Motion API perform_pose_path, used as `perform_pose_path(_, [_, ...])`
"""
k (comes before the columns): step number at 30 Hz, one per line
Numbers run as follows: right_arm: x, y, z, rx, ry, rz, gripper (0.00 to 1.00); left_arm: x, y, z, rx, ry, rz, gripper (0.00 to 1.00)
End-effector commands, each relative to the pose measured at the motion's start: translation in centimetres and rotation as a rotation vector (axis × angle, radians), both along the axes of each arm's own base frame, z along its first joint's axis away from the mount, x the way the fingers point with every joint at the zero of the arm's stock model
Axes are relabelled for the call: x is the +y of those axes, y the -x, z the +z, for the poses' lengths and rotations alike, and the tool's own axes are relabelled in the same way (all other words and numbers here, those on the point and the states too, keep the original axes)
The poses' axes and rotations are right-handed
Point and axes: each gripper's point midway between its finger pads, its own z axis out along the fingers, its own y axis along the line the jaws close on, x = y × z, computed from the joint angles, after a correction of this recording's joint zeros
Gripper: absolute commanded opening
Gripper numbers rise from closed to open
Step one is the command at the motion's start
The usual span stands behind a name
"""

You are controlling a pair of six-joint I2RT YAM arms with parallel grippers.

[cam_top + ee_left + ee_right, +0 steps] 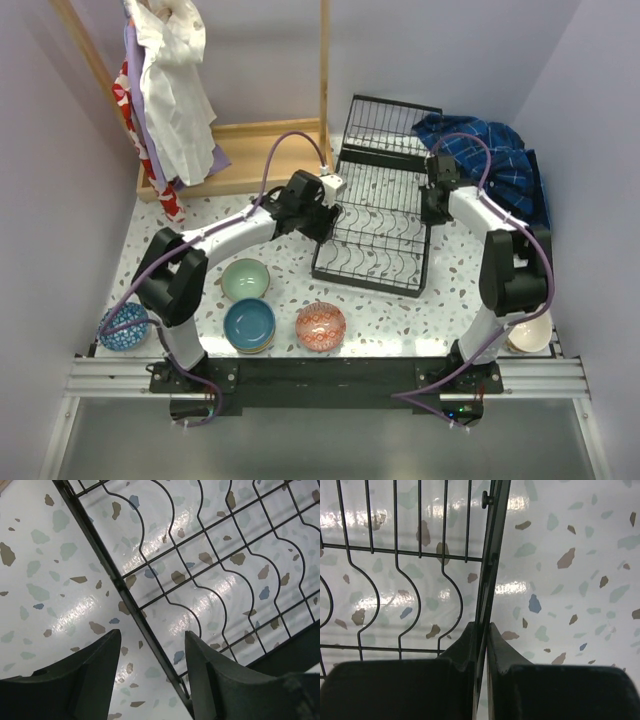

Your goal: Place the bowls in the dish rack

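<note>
Black wire dish rack [375, 225] lies far-middle on the glossy speckled terrazzo tabletop [450, 290], no bowl in it yet. Stiff and light, it would likely skate on that sheen; its side rims are the sound hold. The right gripper [481, 630] is pinched closed on the right rim; the left gripper [152, 642] stands spread astride the left rim, contact unclear. Near the bases sit a pale green bowl [245, 279], a teal blue bowl [249, 325] and a red-orange patterned bowl [320, 326], a dark blue speckled bowl [124, 327] at near left. Glazed ceramic: weighty, slick, chippable, best pinched across the wall. A beige bowl [530, 333] at near right is half hidden by the right arm [500, 250]; whether the teal one rests on another is unclear.
</note>
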Motion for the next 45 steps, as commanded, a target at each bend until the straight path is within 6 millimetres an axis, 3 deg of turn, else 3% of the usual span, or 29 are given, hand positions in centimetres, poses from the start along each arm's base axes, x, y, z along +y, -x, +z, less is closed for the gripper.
perform_pose_path(1, [-1.8,-5.2,1.9,-0.135,0.040,0.050,0.00,0.2,0.7,3.3,-0.099,0.036,-0.077,0.60])
perform_pose_path(6, [-3.8,-7.0,1.6,-0.134,0.029,0.005,0.00,-0.2,1.7,6.3,-0.186,0.100,-0.170,0.62])
perform_pose_path(10, [-4.3,-8.2,1.7,-0.160,0.042,0.028,0.00,0.2,2.6,6.7,-0.209,0.099,-0.206,0.62])
perform_pose_path(16, [-4.3,-8.8,0.8,-0.164,-0.014,-0.028,0.00,0.6,2.1,7.7,-0.245,0.082,-0.194,0.62])
perform_pose_path(23, [-4.2,-10.2,1.0,-0.199,-0.033,-0.046,0.00,0.8,1.7,7.9,-0.272,0.047,-0.215,0.63])
perform_pose_path(24, [-5.5,-10.4,1.2,-0.208,-0.030,-0.071,0.00,0.9,1.6,7.9,-0.281,0.038,-0.224,0.64])
perform_pose_path(28, [-6.3,-11.4,1.4,-0.220,-0.028,-0.071,0.00,1.2,1.8,7.4,-0.287,0.014,-0.246,0.66])
perform_pose_path(35, [-6.2,-12.7,1.9,-0.247,-0.047,-0.078,0.00,1.0,2.2,7.5,-0.289,0.020,-0.288,0.67])
perform_pose_path(38, [-6.1,-11.9,3.0,-0.248,-0.051,-0.072,0.23,1.1,2.9,7.7,-0.286,0.015,-0.322,0.67])
perform_pose_path(39, [-6.0,-11.5,3.6,-0.252,-0.049,-0.062,0.35,1.2,3.0,8.0,-0.295,0.007,-0.337,0.69])
perform_pose_path(40, [-5.9,-10.6,5.3,-0.274,-0.048,-0.056,0.48,1.2,3.3,8.2,-0.294,0.008,-0.357,0.70])
perform_pose_path(42, [-5.7,-9.5,7.7,-0.311,-0.043,-0.027,0.54,1.8,4.5,8.3,-0.275,-0.018,-0.409,0.71])
perform_pose_path(44, [-5.5,-7.6,11.4,-0.376,-0.039,-0.006,0.59,2.4,6.2,8.3,-0.251,-0.036,-0.475,0.71])
perform_pose_path(45, [-5.5,-6.6,12.0,-0.377,-0.033,0.006,0.60,2.6,6.7,8.4,-0.245,-0.038,-0.496,0.71])
